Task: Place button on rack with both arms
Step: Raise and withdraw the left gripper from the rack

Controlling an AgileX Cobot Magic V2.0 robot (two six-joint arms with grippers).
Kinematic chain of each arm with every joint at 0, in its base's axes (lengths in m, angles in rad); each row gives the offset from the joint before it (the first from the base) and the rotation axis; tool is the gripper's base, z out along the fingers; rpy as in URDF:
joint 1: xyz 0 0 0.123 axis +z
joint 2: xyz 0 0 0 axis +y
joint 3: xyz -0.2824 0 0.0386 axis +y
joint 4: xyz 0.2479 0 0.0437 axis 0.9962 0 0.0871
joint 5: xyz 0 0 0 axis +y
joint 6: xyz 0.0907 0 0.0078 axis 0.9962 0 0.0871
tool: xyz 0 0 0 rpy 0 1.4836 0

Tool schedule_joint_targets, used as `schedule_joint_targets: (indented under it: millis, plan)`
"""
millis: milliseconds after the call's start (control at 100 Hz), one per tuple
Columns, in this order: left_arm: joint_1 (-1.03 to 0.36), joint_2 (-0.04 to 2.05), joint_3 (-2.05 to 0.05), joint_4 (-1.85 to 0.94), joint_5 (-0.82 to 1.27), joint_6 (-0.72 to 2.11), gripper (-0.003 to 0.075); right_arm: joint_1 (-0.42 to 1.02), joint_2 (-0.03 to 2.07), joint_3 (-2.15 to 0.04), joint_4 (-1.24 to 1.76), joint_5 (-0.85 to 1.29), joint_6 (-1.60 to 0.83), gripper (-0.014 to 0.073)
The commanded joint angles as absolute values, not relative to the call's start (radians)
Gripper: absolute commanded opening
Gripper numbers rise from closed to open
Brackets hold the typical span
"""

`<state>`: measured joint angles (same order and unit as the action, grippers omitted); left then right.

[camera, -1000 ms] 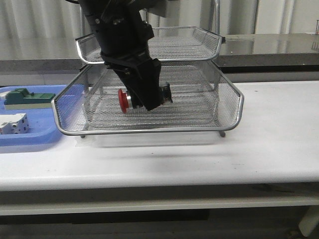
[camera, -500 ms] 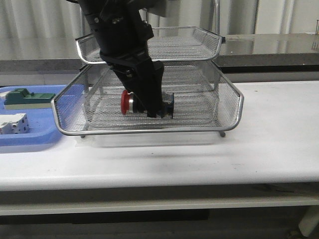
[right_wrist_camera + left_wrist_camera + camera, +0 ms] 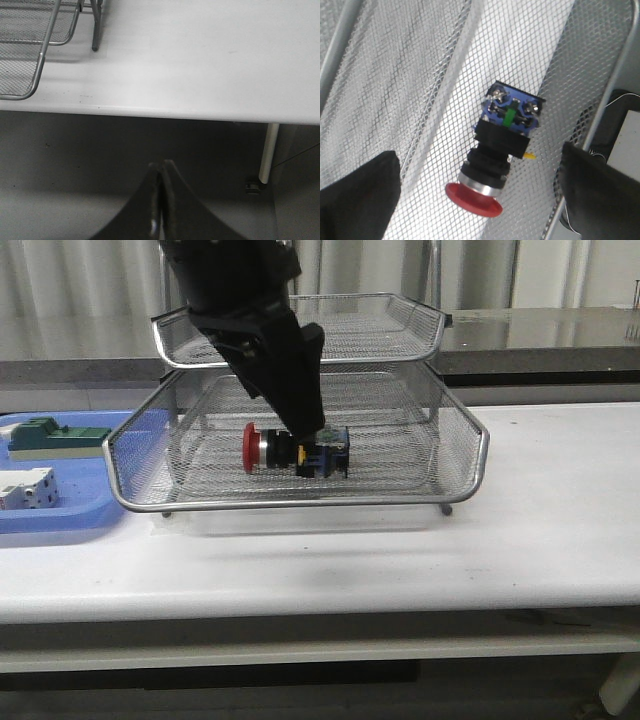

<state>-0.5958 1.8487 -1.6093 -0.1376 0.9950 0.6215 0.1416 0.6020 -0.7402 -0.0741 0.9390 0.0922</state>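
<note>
The button [image 3: 293,450] is lying on its side in the rack's [image 3: 300,502] lower tray, under the left gripper [image 3: 480,190], jaws apart. The right gripper [image 3: 161,200] is hanging off the table [image 3: 200,60], jaws together.

We note a white table [image 3: 540,540] carrying a flat blue tray [image 3: 70,515] at its left end. In that tray we find a green block [image 3: 45,435] toward the back and a white block [image 3: 25,488] nearer the front, apart from each other. A dark grey counter [image 3: 560,335] runs behind the table. Beneath the table edge we see a pale leg [image 3: 268,152] reaching a grey floor [image 3: 75,165].
</note>
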Motion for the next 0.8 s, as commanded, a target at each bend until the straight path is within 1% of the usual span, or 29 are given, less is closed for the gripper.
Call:
schedule_joint_targets:
  millis: [0,240,380,520,790]
  plan:
    - [-0.604,1.758,-1.637,-0.162,1.007,0.613,0.0617,0.138,0.602,-0.776,-0.09,0.882,0.089,-0.0071]
    - [-0.593,1.662,-1.637,-0.162,1.107,0.572,0.0613,0.138,0.602,-0.776,-0.09,0.882,0.089,-0.0071]
    - [-0.553,1.603,-1.637,-0.159,1.165,0.528,0.0613,0.138,0.602,-0.776,-0.09,0.882,0.089,-0.0071]
    - [-0.485,1.546,-1.637,-0.159,1.195,0.499,0.0613,0.138,0.602,-0.776,-0.09,0.882,0.089,-0.0071]
    - [-0.295,1.424,-1.611,-0.159,1.203,0.43,0.061,0.138,0.602,-0.776,-0.09,0.882,0.089,-0.0071]
